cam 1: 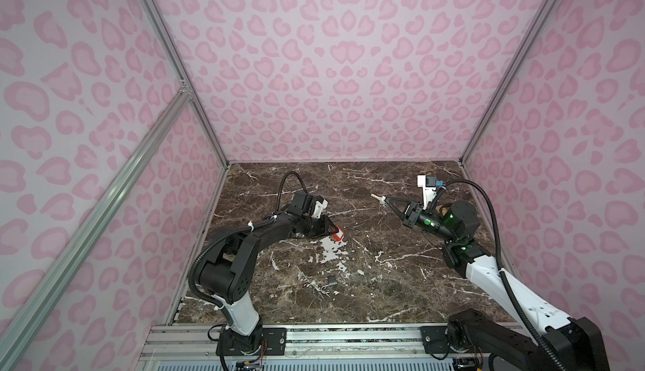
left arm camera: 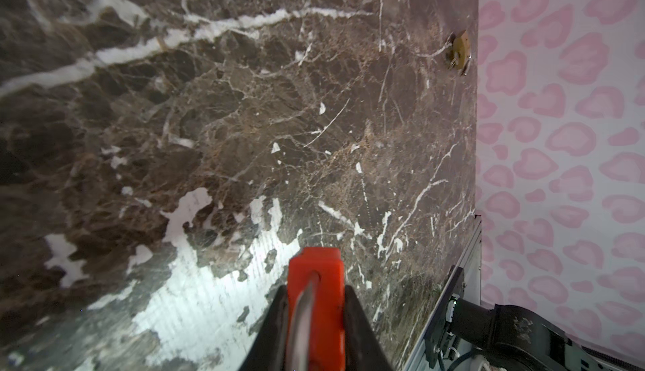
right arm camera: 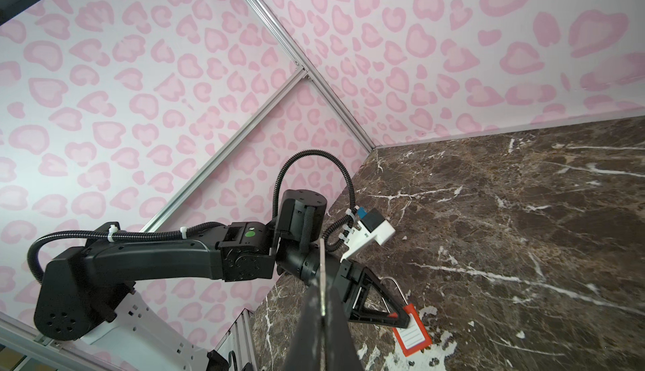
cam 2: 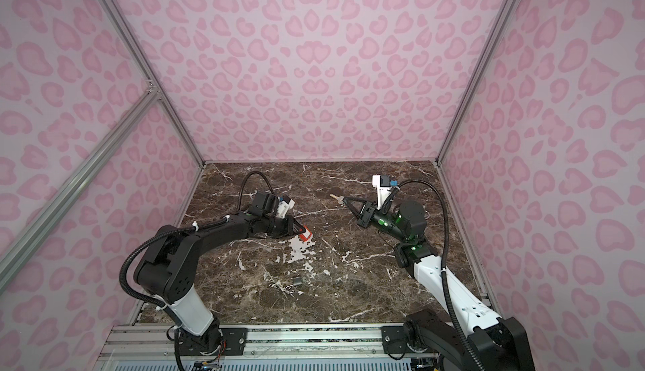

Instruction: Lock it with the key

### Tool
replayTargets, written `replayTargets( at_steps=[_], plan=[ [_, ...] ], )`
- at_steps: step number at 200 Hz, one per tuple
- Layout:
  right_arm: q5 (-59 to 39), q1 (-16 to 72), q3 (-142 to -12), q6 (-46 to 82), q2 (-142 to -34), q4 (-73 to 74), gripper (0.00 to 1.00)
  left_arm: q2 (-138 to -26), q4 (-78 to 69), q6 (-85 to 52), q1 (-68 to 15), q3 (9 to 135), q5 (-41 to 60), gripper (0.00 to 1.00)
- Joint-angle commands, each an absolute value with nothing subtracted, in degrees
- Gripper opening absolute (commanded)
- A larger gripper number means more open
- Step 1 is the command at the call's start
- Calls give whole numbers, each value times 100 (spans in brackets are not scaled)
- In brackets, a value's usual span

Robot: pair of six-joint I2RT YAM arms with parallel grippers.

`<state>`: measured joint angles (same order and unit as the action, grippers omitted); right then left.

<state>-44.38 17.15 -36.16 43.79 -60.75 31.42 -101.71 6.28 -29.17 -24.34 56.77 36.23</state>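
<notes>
The left gripper (cam 1: 331, 230) is clamping a red padlock (cam 1: 338, 236) over the marble table (cam 1: 384, 292), left of centre and well clear of the pink walls (cam 1: 104, 142). The padlock's white label (right arm camera: 414, 336) is showing blank ruled lines only. The right gripper (cam 1: 384, 201) is pinching the key (cam 1: 376, 196) in the air, well apart from the padlock.

Left end effector (cam 2: 301, 230) grips padlock (cam 2: 306, 235); right end effector (cam 2: 344, 200) pinches key (cam 2: 335, 196).
</notes>
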Motion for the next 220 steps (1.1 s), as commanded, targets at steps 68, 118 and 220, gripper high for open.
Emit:
replayTargets(
  at_steps=[68, 118, 220],
  plan=[
    [-4474, 1723, -3569, 4341, -6213, 3162, 0, -10846, 547, -2624, -2463, 5939, 4012, 3],
    [-4481, 1716, -3531, 4306, -6146, 3041, 0, -10923, 594, -2610, -2462, 5954, 3944, 25],
    [-4412, 1721, -3432, 4324, -6023, 2921, 0, -10992, 732, -3128, -2461, 6157, 3213, 63]
  ],
)
